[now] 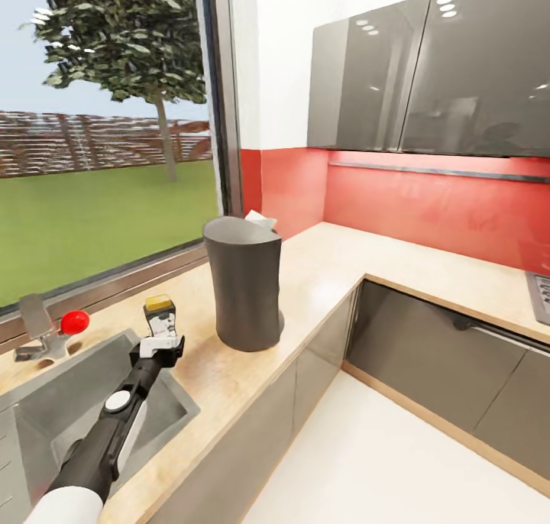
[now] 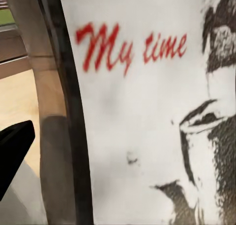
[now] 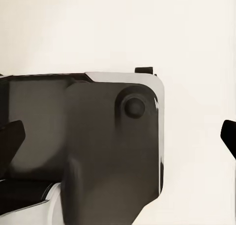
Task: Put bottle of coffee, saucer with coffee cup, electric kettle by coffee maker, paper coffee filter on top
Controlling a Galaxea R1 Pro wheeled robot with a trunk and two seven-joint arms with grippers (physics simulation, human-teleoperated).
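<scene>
The coffee bottle, apparently clamped between the left gripper's jaws, should be set upright beside the coffee maker; the right gripper is open and empty.

A home kitchen. A wooden bench turns a corner under grey wall cabinets at 1 o'clock, red backsplash between. A sink with tap sits at 8 o'clock below a garden window.

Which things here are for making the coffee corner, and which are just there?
For the job:
coffee maker
paper coffee filter on top of it
bottle of coffee, at the left gripper

Just there:
sink
tap
window
</scene>
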